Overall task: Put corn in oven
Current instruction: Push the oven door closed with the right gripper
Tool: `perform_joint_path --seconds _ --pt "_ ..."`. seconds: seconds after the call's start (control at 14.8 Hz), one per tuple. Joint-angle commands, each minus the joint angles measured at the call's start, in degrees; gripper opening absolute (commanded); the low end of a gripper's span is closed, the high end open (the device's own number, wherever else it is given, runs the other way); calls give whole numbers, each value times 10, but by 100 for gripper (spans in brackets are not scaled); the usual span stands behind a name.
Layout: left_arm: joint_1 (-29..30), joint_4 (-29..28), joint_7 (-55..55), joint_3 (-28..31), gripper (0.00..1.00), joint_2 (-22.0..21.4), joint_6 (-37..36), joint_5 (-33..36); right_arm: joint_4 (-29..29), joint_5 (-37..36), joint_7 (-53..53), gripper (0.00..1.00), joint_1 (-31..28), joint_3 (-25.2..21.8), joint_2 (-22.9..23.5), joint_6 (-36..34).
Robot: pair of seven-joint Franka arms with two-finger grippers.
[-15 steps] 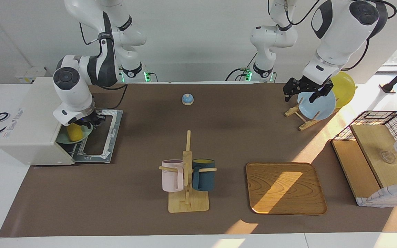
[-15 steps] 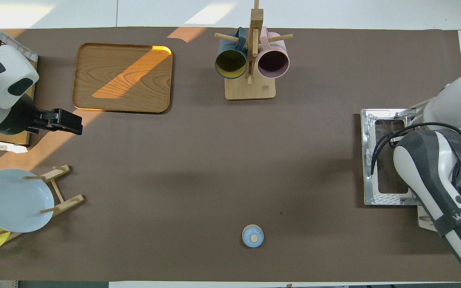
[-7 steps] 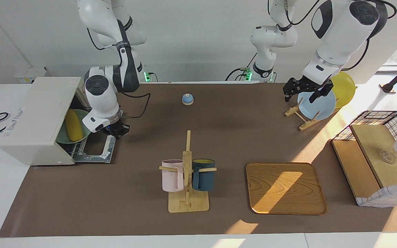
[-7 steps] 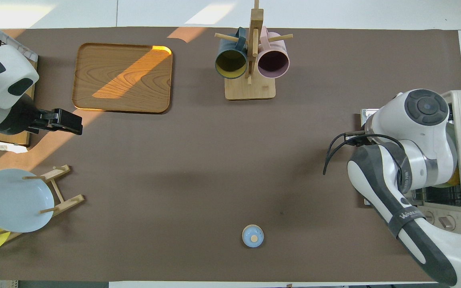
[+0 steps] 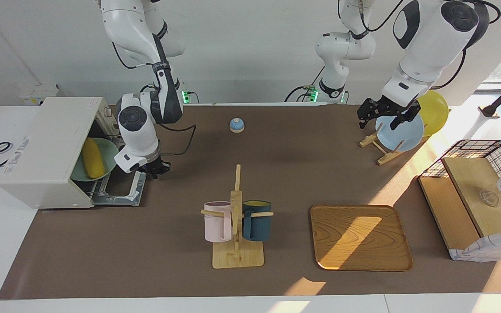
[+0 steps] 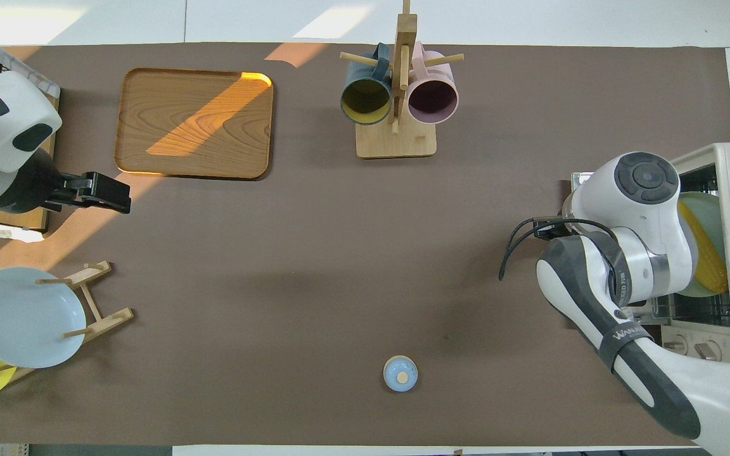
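The corn (image 5: 93, 157) lies on a pale green plate (image 5: 108, 153) inside the oven (image 5: 55, 150), lengthwise across the plate, with the plate resting on the wire rack just within the oven's mouth; the drop-down door (image 5: 122, 191) lies flat open on the table in front of it. The right gripper (image 5: 155, 168) hangs over the outer edge of that door, fingertips together and holding nothing, so the corn looks already delivered and what seems left is shutting the oven. The left gripper (image 5: 385, 114) waits well apart from the oven, over the bare table between the wooden tray and the plate rack at the left arm's end of the table, its fingers spread and empty. As for handling, the corn is probably light and stiff, with a smooth rounded surface that could roll on the shallow plate or slip from a narrow pinch; if it had to be moved, I would take it across its middle, fingers square to its length, rather than at a tapered end. The plate under it likely slides easily on the rack, so any nudge against the oven could shift both.
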Motion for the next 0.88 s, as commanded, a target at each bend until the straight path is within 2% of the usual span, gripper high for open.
perform_joint_path --seconds 0.0,0.13,0.47,0.61,0.81 --pt "5 8 4 -3 100 3 -9 11 -42 0 4 0 -8 1 -11 43" --pt "5 8 4 -3 100 3 -9 11 -42 -13 0 0 -9 0 -11 42" --pt "5 8 4 -3 100 3 -9 11 -33 -114 -7 0 -25 0 -11 13" --pt "5 8 4 -3 100 3 -9 11 6 -155 -18 0 -23 1 -9 -35" --pt "5 8 4 -3 100 3 -9 11 73 -159 -92 0 -30 1 -12 -112"
